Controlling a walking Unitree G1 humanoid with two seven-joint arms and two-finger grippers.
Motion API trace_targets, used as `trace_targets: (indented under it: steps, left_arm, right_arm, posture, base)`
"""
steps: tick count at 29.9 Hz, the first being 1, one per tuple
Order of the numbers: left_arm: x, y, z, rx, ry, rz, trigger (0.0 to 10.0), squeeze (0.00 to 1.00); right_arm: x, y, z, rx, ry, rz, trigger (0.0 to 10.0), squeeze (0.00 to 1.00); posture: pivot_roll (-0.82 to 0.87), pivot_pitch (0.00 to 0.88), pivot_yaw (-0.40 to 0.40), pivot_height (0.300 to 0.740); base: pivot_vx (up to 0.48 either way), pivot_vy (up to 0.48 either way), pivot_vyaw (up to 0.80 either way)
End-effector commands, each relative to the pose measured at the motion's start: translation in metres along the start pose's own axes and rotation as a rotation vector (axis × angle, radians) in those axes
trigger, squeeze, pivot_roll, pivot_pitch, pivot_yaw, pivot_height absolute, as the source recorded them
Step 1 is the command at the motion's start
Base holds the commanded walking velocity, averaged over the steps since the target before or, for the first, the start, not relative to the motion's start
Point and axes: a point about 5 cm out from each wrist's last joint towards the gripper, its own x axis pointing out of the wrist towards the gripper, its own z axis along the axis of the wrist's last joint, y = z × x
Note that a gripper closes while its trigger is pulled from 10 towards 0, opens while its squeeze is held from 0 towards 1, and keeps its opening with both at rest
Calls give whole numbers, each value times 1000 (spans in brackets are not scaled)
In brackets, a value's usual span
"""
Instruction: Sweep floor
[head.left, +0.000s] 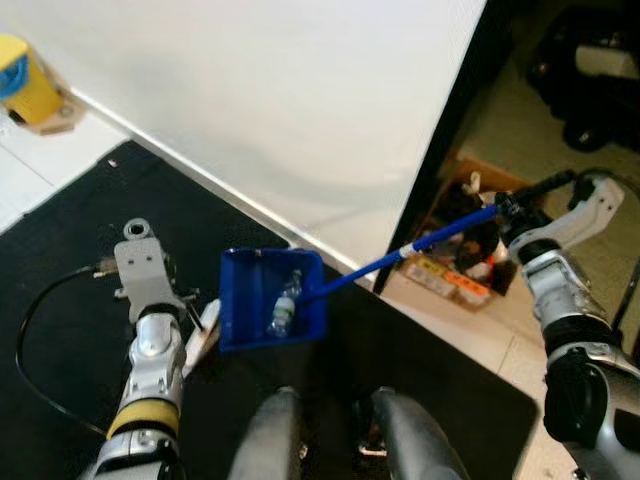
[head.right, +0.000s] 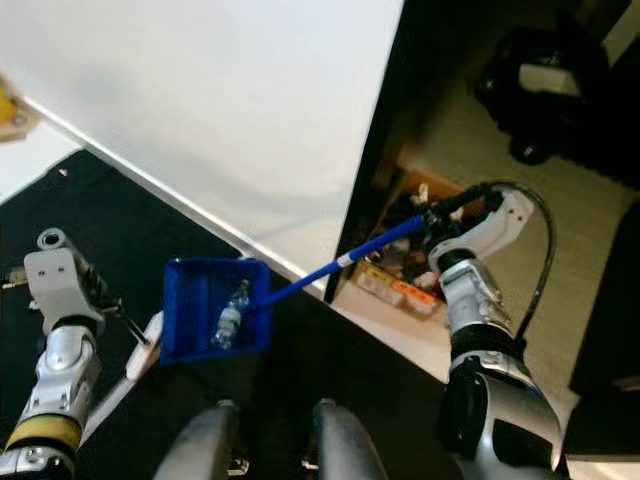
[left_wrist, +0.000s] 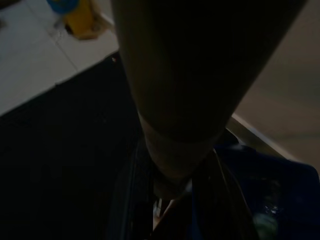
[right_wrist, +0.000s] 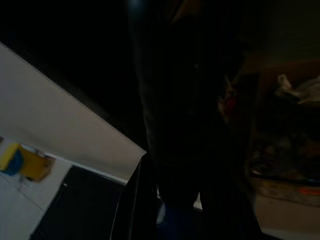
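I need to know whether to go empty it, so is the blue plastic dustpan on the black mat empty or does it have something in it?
Not empty. The blue plastic dustpan holds a small clear bottle lying inside it, seen in both eye views.

Big white wall (head.left: 280, 90) runs diagonally across the room, with a pale baseboard strip (head.left: 190, 165) along its bottom edge. Below that there's a black mat (head.left: 70, 250) over white tile floor (head.left: 30, 170). The wall ends at a dark edge (head.left: 450, 140), and past it the floor's beige (head.left: 520, 130), with a cardboard box (head.left: 455, 270) of clutter sitting there.
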Motion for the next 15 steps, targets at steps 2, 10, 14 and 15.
trace_targets:
  steps: [2,10,14,15]
  left_arm:
    - [-3,1,-8,7,37,5,10000,0]
    - [-4,1,-9,7,39,6,10000,0]
    - [-4,2,-10,7,41,8,10000,0]
    - [-3,2,-10,8,42,10,10000,0]
  right_arm:
    - [-1,-4,3,25,-5,-13,10000,0]
    - [-3,-10,3,4,28,-41,10000,0]
    - [-3,-12,5,0,21,-54,10000,0]
    - [-2,-12,8,-1,8,-62,10000,0]
  posture:
    - [51,137,-56,740]
    - [51,135,-57,740]
    - [50,132,-58,740]
    - [49,130,-57,740]
  base:
    - [0,-480,0]
    - [0,-480,0]
    - [0,-480,0]
    - [0,-480,0]
